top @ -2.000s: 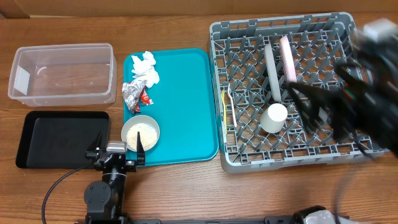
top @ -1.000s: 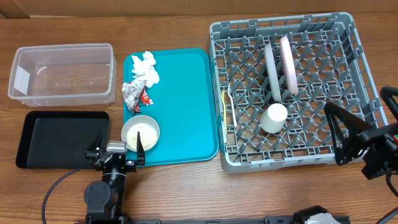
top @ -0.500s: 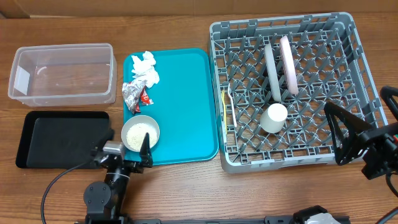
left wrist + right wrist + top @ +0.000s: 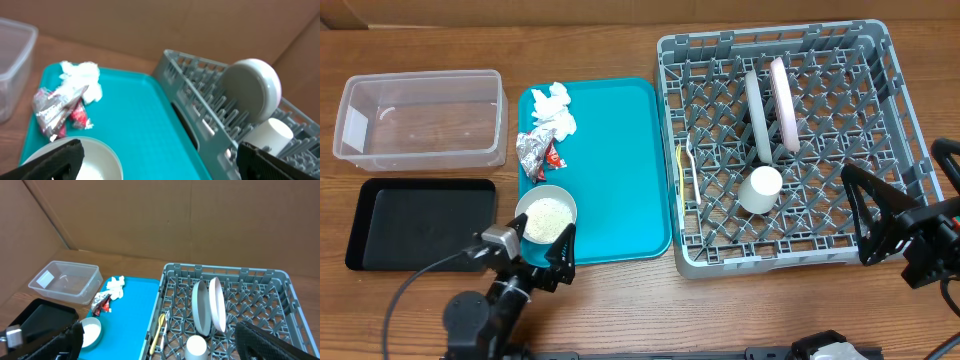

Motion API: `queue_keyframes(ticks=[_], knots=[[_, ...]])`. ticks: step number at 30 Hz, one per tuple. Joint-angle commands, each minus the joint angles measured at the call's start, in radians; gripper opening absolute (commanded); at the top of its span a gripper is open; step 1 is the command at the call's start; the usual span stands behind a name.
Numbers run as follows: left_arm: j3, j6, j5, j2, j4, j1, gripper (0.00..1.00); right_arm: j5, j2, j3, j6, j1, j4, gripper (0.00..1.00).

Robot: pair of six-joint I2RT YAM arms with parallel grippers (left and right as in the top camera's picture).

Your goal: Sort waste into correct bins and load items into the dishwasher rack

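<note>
Both wide open and empty, the left gripper (image 4: 544,238) hovers at the near rim of the bowl (image 4: 546,213) on the tray (image 4: 620,170), the right gripper (image 4: 856,215) by the near-right corner of the rack (image 4: 666,120).

Right of frame, my rack (image 4: 892,95) holds the grey plate (image 4: 757,115) and white plate (image 4: 783,105) on edge, plus cup (image 4: 761,188); tissue (image 4: 553,108), foil (image 4: 530,152), packet (image 4: 553,156), rice bowl (image 4: 545,213) centre-left.

Two plates: pale grey plate (image 4: 757,118), white plate (image 4: 783,100). Two bins: clear tub (image 4: 420,75), black tray (image 4: 420,220). One each: rack (image 4: 770,258), cup (image 4: 761,187), yellow utensil (image 4: 681,158), bowl (image 4: 568,205), tissue (image 4: 552,108), foil wrapper (image 4: 531,153), red packet (image 4: 554,157), teal tray (image 4: 615,170).
</note>
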Motion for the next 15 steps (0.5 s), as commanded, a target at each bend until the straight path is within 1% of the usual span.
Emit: queue_keyframes(ticks=[1, 3, 5, 10, 14, 15], knots=[[0.201, 0.005, -0.113, 0.078, -0.108, 0.005, 1.0, 0.01, 0.001, -0.004, 0.005, 0.002, 0.003, 1.0], [0.317, 0.017, -0.154, 0.159, -0.198, 0.005, 1.0, 0.01, 0.001, -0.004, 0.005, 0.002, 0.003, 1.0], [0.417, 0.035, -0.163, 0.253, -0.283, 0.005, 1.0, 0.01, 0.001, -0.004, 0.005, 0.002, 0.003, 1.0], [0.666, 0.034, -0.174, 0.566, -0.548, 0.005, 1.0, 0.01, 0.001, -0.004, 0.005, 0.002, 0.003, 1.0], [0.819, 0.059, -0.176, 0.788, -0.709, 0.005, 1.0, 0.01, 0.001, -0.004, 0.005, 0.002, 0.003, 1.0], [0.838, 0.057, -0.171, 0.818, -0.724, 0.005, 1.0, 0.01, 0.001, -0.004, 0.005, 0.002, 0.003, 1.0]])
